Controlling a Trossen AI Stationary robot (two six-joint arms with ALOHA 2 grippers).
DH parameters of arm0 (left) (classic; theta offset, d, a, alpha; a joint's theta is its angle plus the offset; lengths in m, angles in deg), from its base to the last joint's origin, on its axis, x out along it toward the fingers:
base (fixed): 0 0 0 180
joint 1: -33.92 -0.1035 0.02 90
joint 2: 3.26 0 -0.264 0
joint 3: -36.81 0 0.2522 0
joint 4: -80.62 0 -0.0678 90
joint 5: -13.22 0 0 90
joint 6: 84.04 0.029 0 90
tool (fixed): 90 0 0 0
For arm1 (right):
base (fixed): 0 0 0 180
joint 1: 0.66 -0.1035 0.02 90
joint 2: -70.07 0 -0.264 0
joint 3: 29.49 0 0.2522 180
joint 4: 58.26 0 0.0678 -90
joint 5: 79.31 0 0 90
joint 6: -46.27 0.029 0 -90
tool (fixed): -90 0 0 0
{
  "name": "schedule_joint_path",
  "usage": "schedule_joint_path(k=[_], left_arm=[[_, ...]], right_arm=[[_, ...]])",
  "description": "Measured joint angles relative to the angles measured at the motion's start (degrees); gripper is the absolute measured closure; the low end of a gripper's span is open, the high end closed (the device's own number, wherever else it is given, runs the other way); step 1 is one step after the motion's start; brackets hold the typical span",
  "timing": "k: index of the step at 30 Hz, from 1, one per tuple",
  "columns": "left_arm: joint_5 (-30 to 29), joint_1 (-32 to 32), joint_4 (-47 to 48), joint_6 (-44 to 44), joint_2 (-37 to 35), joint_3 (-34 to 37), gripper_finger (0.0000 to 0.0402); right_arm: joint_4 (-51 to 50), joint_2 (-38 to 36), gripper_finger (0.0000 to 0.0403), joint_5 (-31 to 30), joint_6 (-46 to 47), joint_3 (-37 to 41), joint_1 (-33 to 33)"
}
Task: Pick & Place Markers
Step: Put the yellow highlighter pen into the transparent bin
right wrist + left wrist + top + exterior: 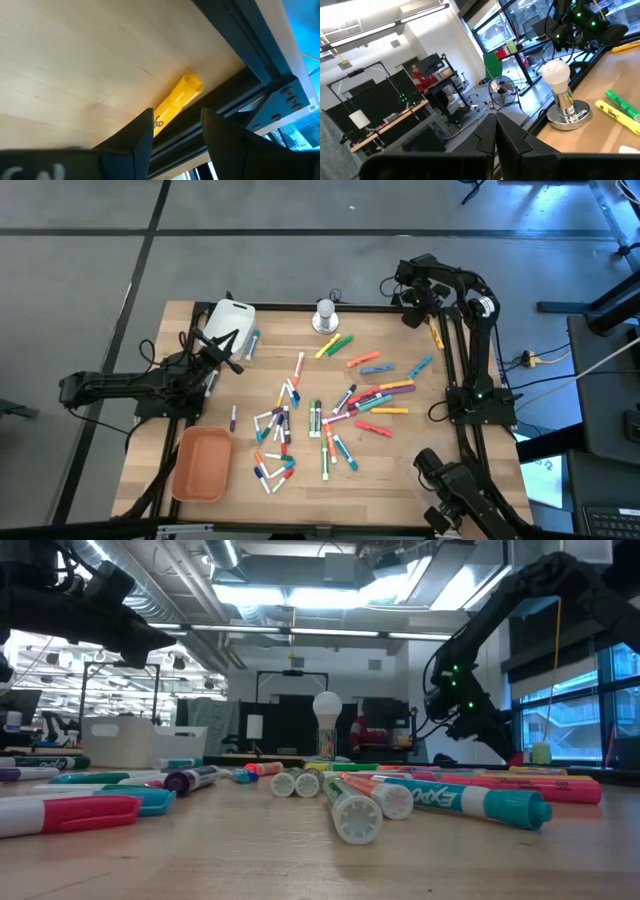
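Note:
Many markers [330,410] lie scattered over the middle of the wooden table [400,470]. One yellow marker [179,97] lies apart at the far right, along the table's right edge [437,335]. My right gripper [175,132] is open and slants down over this marker's far end, one finger on each side. My left gripper [495,137] is shut and empty, held above the table's left side [230,350] beside a white tray [232,320]. My right gripper slants down from above over one end of the yellow marker [159,120], which lies flat on the table between the open fingers. One fingertip [145,127] overlaps that end in the wrist view. I cannot tell whether it touches.
A black frame rail [225,100] runs close along the yellow marker at the table's right edge. A bulb-shaped thing on a metal foot [325,315] stands at the far middle. An orange tray [203,465] sits at the near left.

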Motion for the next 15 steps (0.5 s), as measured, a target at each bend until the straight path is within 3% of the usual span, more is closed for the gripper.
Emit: schedule_joint_path(k=[10, 15], left_arm=[[0.0, 0.0, -0.1, 0.1, 0.0, 0.0, 0.0396], [-0.1, 0.0, -0.2, 0.2, 0.0, 0.0, 0.0396]], right_arm=[[2.5, 0.1, 0.0239, -0.2, 1.8, 0.0, 0.0], [3.5, 0.1, 0.0239, -0.1, 7.2, -1.4, 0.0]])
